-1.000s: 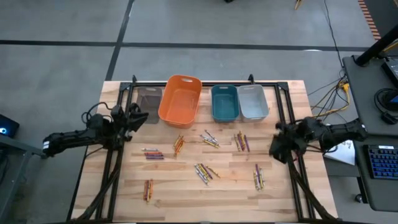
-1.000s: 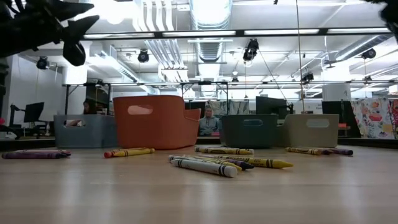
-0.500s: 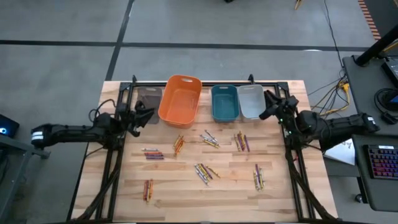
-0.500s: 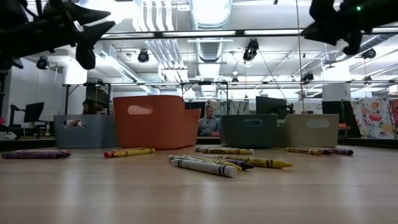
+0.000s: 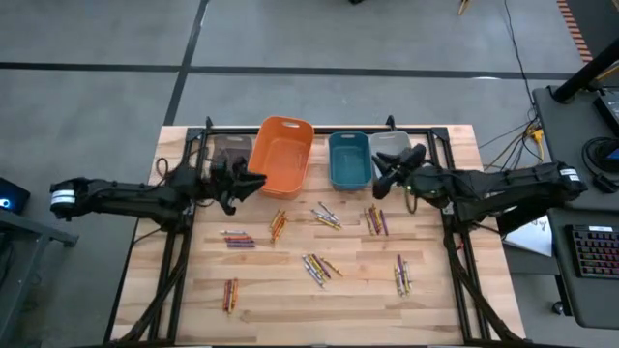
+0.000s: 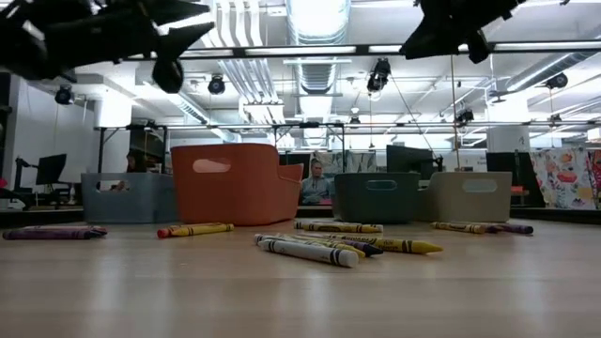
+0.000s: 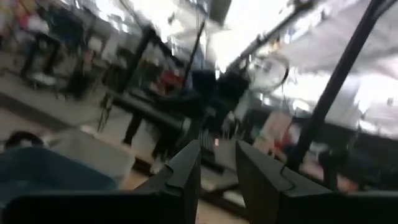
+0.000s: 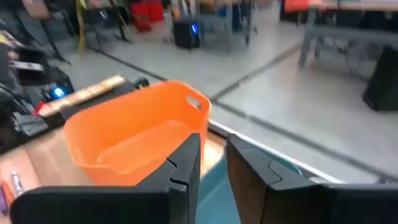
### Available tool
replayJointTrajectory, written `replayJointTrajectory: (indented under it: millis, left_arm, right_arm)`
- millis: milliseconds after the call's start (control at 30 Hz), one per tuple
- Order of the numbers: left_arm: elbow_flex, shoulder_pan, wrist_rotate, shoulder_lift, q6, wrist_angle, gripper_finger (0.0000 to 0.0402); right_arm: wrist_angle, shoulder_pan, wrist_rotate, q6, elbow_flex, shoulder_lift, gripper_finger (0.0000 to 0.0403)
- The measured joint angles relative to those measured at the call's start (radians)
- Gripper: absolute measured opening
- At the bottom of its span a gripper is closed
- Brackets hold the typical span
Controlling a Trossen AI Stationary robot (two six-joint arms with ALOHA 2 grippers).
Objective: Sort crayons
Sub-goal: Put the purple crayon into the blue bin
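Table (image 5: 455,280): bins at 12 o'clock edge, crayons (image 5: 319,266) scattered mid-board.
R gripper (image 5: 380,181): your nearer claw, fingers narrowly parted, empty; purple/yellow cluster (image 5: 375,220) lies just at its 6 o'clock, long axes approx 12–6.
L gripper (image 5: 253,181): narrow gap, empty; orange pair (image 5: 278,225) at its 5.
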Motion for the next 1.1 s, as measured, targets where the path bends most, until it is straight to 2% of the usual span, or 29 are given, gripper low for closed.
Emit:
replayJointTrajectory:
  millis: [100,200,300,433,667,1033,1100]
  left_arm:
    - [0.076,0.0,0.02,0.027,0.02,-0.181,0.0084]
    - [0.159,0.0,0.019,0.031,0.047,-0.434,0.0084]
    - [0.232,0.0,-0.028,0.031,0.071,-0.653,0.0084]
    - [0.294,0.0,-0.105,0.025,0.106,-0.83,0.0084]
    - [0.326,0.0,-0.11,-0.001,0.133,-0.919,0.0084]
    - [0.334,0.003,-0.112,0.019,0.19,-0.865,0.0084]
    - [0.352,0.003,-0.113,0.026,0.216,-0.862,0.0084]
  right_arm:
    - [-0.187,0.0,-0.063,0.123,0.072,0.061,0.0068]
    - [-0.367,0.0,-0.193,0.269,0.132,0.122,0.0068]
    - [-0.517,0.0,-0.317,0.407,0.184,0.175,0.0068]
    - [-0.679,0.0,-0.468,0.528,0.216,0.252,0.0068]
    - [-0.813,0.0,-0.684,0.638,0.217,0.364,0.0068]
    - [-0.797,0.0,-0.689,0.606,0.216,0.523,0.0068]
    - [-0.772,-0.001,-0.733,0.611,0.216,0.553,0.0068]
